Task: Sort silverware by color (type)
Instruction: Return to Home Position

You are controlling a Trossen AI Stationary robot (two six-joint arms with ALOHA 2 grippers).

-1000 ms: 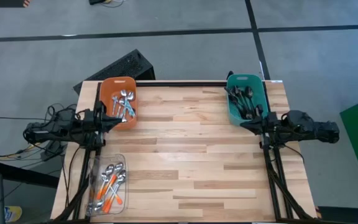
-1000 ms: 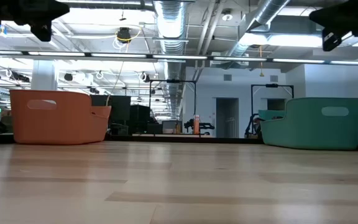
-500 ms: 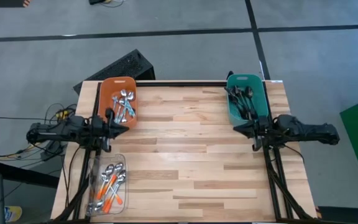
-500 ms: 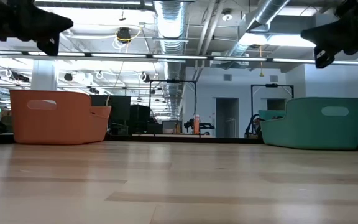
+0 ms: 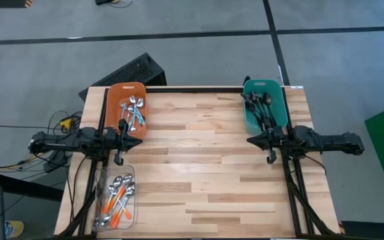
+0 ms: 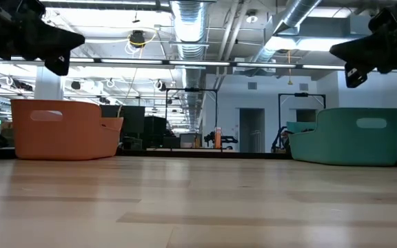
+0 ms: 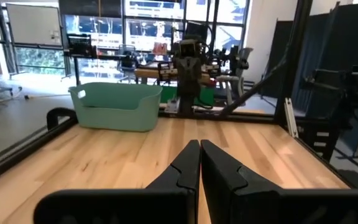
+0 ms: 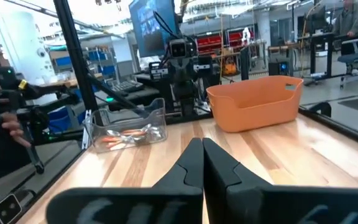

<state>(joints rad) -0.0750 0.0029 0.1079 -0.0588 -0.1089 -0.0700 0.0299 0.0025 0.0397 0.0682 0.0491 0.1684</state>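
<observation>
now, with every spoon in view lying in a bin, the step looks like the retreat to rest: each arm should pull back high and level, clear of the bin rims and the table. light-blue and silver spoons lie in the orange bin at upper left, dark spoons in the green bin at upper right, orange-handled spoons in the transparent bin at lower left. left gripper, just below the orange bin, has fingers pressed together on nothing; right gripper, just below the green bin, likewise.
</observation>
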